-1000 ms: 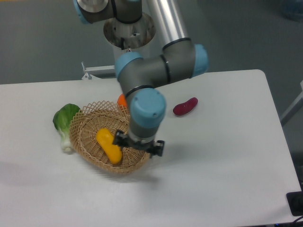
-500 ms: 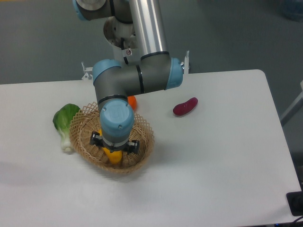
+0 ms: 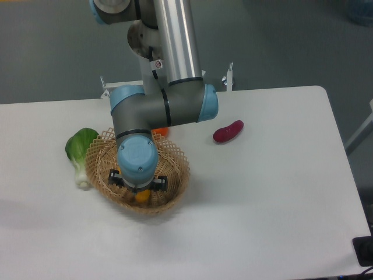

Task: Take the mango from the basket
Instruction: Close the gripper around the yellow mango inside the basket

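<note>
Mango [image 3: 141, 196]: lay in the basket [image 3: 178, 160], mostly hidden beneath the wrist.
Claw [image 3: 138, 189]: hung directly over it for a top-down grab; its grip was open.

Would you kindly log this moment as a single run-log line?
phase: reaching | end effector: low in basket, over mango | grip state: open | mango: mostly hidden, in basket

A shallow oval basket of tan woven wicker [image 3: 178, 160] sat on the tabletop; inside it lay a yellow-orange mango [image 3: 141, 196], mostly hidden, only a small end showing.
</note>
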